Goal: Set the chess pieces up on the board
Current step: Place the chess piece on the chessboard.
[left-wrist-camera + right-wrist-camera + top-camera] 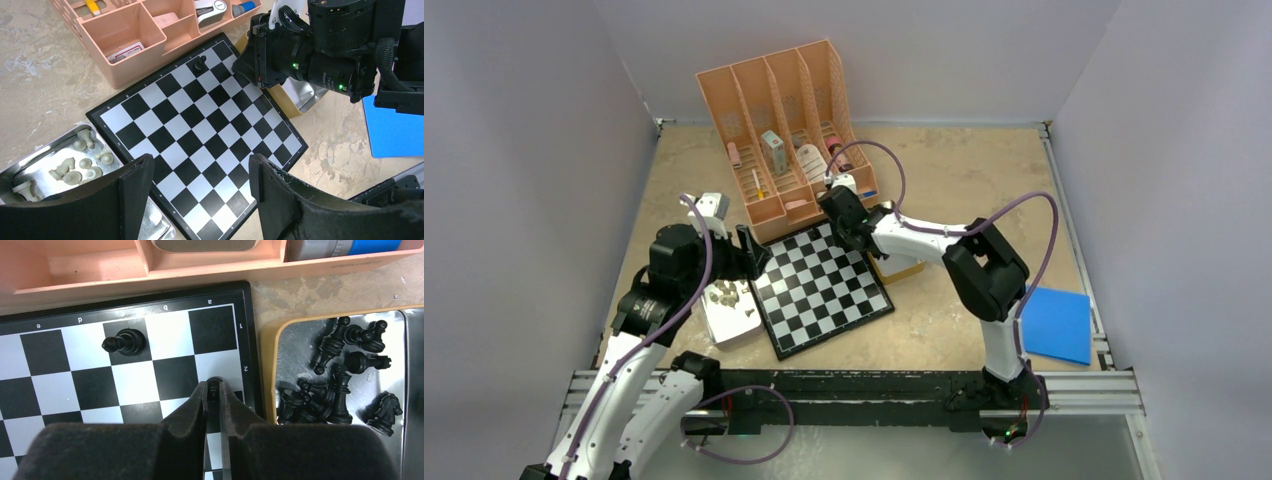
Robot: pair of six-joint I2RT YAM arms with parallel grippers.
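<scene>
Peach organizer (809, 75), touching the far edge of the board (822, 288). The board lay flat, turned at an angle. Blue sheet (1056, 324) lay well to the board's right. Metal tray (724, 325) sat against the board's left edge with beige pieces (70, 170) heaped in it. A second tray (295, 355) by the board's far right corner held toppled black pieces (340, 385). The left gripper (200, 162) hung by the board's far left corner, jaws wide and empty. The right gripper (213, 390) was clamped on a small black piece (214, 385) over the board's right edge. One black bishop (124, 343) stood on a dark square in the board's far row.
</scene>
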